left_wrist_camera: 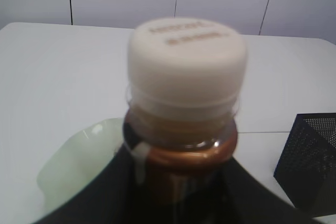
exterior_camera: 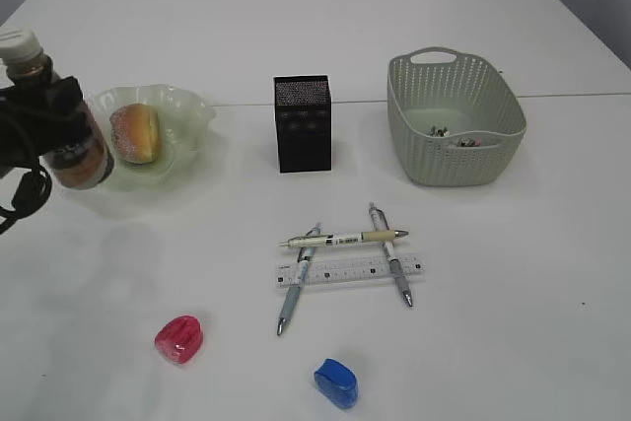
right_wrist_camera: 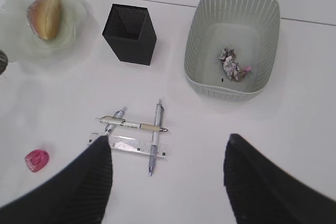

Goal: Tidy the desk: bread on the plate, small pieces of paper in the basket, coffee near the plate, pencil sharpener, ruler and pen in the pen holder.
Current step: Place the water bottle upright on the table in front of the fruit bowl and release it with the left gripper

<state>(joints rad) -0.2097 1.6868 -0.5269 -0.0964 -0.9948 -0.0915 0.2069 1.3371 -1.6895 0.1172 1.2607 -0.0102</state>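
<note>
My left gripper (exterior_camera: pixel 54 120) is shut on the coffee bottle (exterior_camera: pixel 61 125), brown with a white cap (left_wrist_camera: pixel 187 56), holding it at the left edge beside the pale green plate (exterior_camera: pixel 187 110). The bread (exterior_camera: pixel 136 132) lies on the plate. The black mesh pen holder (exterior_camera: pixel 303 122) stands mid-table. Three pens (exterior_camera: pixel 343 239) and a clear ruler (exterior_camera: pixel 347 271) lie crossed in front of it. A red pencil sharpener (exterior_camera: pixel 179 338) and a blue one (exterior_camera: pixel 336 383) lie near the front edge. The grey basket (exterior_camera: pixel 455 117) holds crumpled paper (right_wrist_camera: pixel 232 65). My right gripper (right_wrist_camera: pixel 167 177) is open and empty, high above the table.
The white table has a seam (exterior_camera: pixel 552 97) running across behind the basket. The plate (right_wrist_camera: pixel 21 40), pen holder (right_wrist_camera: pixel 129 33), basket (right_wrist_camera: pixel 231 90), pens (right_wrist_camera: pixel 156 129), ruler (right_wrist_camera: pixel 134 147) and red sharpener (right_wrist_camera: pixel 36 160) also show in the right wrist view.
</note>
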